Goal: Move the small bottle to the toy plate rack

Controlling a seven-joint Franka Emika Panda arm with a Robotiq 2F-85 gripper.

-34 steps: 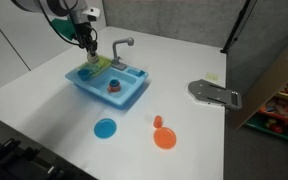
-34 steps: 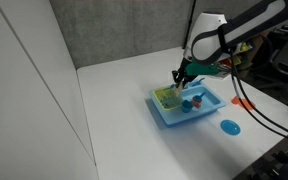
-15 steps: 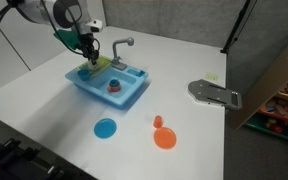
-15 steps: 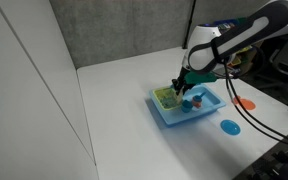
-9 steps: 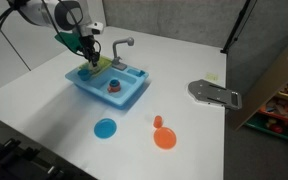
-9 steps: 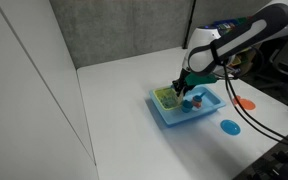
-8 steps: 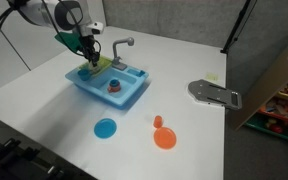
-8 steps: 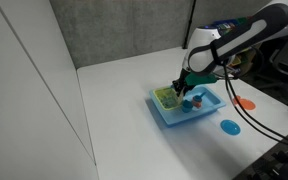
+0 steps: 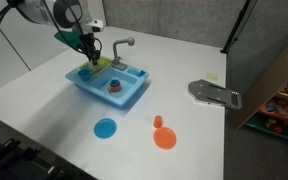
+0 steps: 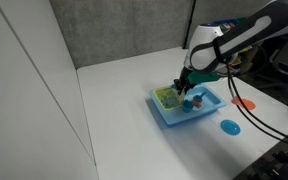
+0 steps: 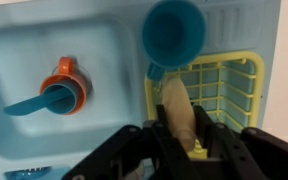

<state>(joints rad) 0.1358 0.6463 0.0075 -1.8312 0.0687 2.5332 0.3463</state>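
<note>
The gripper [image 11: 182, 137] was closed on the small bottle [image 11: 176, 100]. In the wrist view its two dark fingers [image 11: 212, 133] pressed the cream-white bottle from both sides. The bottle pointed away from the camera, with its far end over the inner edge of the toy plate rack [image 11: 229, 90]. Whether the bottle touched the yellow-green rack, I cannot tell.

The rack formed one end of the light blue toy sink [image 9: 119, 95], which stood on the white desk [image 9: 44, 95]. In both exterior views the arm came down over this end of the sink, and the gripper was just above the rack [image 9: 92, 69], beside the grey tap [image 9: 122, 46].

In the wrist view a round blue cup [image 11: 174, 30] lay at the border between the basin and the rack, just beyond the bottle. In the basin sat an orange pot [image 11: 62, 92] with a blue spoon [image 11: 29, 105] in it.

On the desk, well apart from the sink, lay a blue disc [image 9: 105, 128], the flat orange plate [image 9: 165, 139] and a small orange cup-like piece [image 9: 157, 122] just beside the plate.
</note>
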